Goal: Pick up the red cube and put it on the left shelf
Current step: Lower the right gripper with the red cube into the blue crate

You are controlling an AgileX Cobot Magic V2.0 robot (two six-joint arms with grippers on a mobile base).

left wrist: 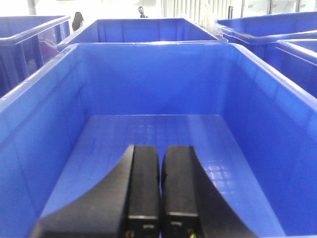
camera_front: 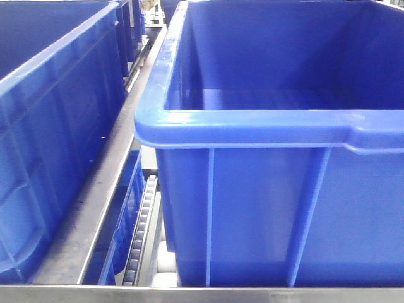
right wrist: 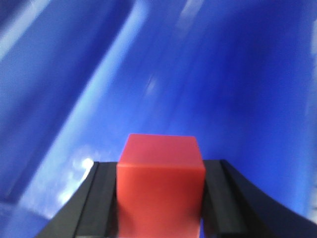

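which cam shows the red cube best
The right wrist view: the red cube fills the lower centre, clamped in the right gripper. The front and left wrist views show blue bins but no cube.

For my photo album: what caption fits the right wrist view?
Right pincer clamps the red cube against a blurred blue plastic backdrop.

A warehouse-style storage area: large blue plastic crates (camera_front: 252,123) stand in rows on metal racking (camera_front: 88,218) with roller tracks (camera_front: 142,233), and further crates (left wrist: 143,29) line up behind.
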